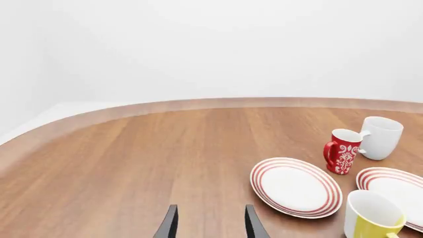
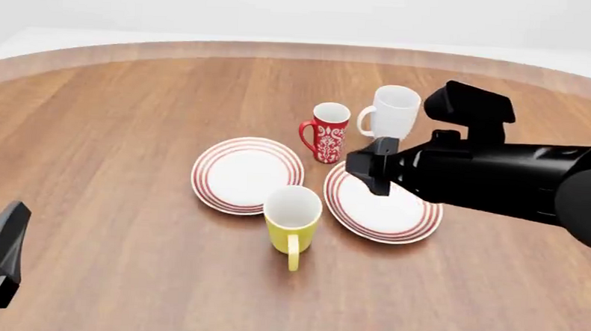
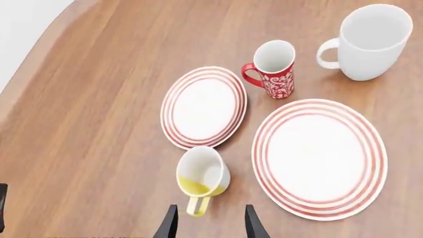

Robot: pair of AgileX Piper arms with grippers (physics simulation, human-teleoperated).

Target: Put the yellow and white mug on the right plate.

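Note:
The yellow and white mug (image 2: 293, 219) stands upright on the table, its handle toward the arms' side, just in front of the gap between two red-ringed plates. The right plate (image 2: 386, 205) lies bare beside it. My right gripper (image 2: 367, 167) hangs open above that plate's left edge, well above the mug and holding nothing. In the right wrist view the mug (image 3: 203, 173) sits just ahead of the open gripper (image 3: 210, 224), with the right plate (image 3: 320, 158) next to it. My left gripper (image 2: 0, 261) is far off at the near left, open (image 1: 210, 225) and empty.
The left plate (image 2: 247, 175) lies left of the mug. A slim red patterned mug (image 2: 327, 132) and a taller white mug (image 2: 393, 111) stand behind the plates. The table's curved far edge (image 2: 300, 50) runs across the back.

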